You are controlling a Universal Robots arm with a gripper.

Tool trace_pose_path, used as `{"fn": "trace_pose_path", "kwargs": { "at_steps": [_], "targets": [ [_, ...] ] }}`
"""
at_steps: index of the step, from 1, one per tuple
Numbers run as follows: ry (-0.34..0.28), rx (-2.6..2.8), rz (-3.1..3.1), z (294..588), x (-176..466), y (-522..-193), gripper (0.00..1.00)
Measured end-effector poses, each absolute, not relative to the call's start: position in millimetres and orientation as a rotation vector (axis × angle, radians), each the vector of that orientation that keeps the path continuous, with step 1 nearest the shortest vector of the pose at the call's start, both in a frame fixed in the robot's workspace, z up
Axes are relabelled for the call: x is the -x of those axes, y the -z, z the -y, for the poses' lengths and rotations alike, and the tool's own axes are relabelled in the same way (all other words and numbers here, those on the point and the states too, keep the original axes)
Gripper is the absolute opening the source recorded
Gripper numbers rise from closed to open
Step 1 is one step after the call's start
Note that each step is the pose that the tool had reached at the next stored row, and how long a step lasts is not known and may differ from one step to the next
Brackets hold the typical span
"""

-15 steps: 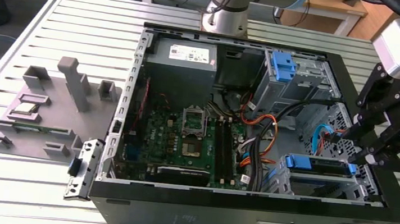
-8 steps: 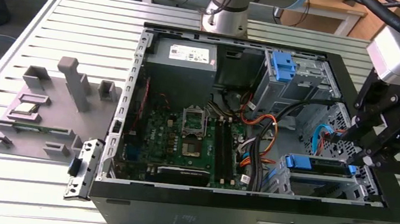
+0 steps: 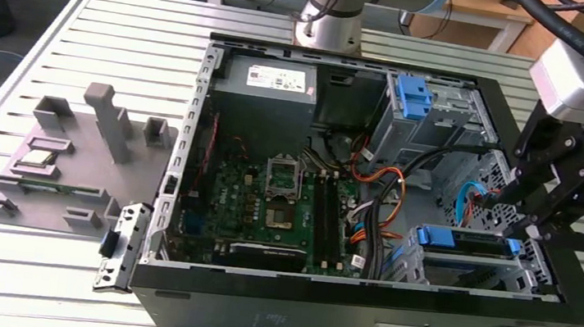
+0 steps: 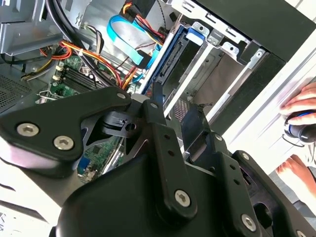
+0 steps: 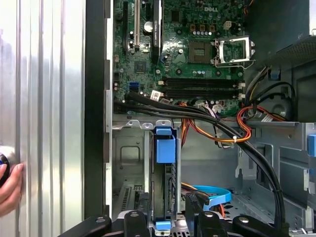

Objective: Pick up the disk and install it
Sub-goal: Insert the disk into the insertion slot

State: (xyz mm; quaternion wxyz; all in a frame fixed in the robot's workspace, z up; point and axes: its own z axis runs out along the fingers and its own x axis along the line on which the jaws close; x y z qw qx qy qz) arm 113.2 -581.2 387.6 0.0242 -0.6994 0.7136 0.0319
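Clearly the jaws stand open. In the first wrist view the two black fingers (image 5: 138, 223) are apart and nothing is held between them. The disk (image 5: 165, 148) lies straight ahead of the jaws. It stands on its edge inside the drive cage (image 5: 127, 148) of the computer case (image 3: 362, 324). Its thin side lines up with the gap of the jaws, one finger to each side, and I judge that they do not touch it. Its long axis runs away from the jaws toward the motherboard (image 5: 197, 54). To me the disk looks seated in the cage, but I cannot tell if it is pushed fully home.

The exterior view gives what the wrist views do not: the whole case lying open on the slotted worktop (image 3: 88, 17), the disk (image 3: 467, 240) just beside the jaws, and a second blue bracket (image 3: 415, 95) well apart from them. The second wrist view shows the disk's blue rail (image 4: 170, 54) beyond the fingers, and a person's hand (image 4: 301, 106) outside the case wall.
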Motion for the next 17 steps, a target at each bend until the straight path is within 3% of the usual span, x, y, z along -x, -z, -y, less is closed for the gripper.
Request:
{"fn": "trace_pose_path", "kwargs": {
  "at_steps": [17],
  "targets": [
    [-0.096, 2.092, -2.274, 576.2, -113.2, -381.6, 0.42]
  ]
}}
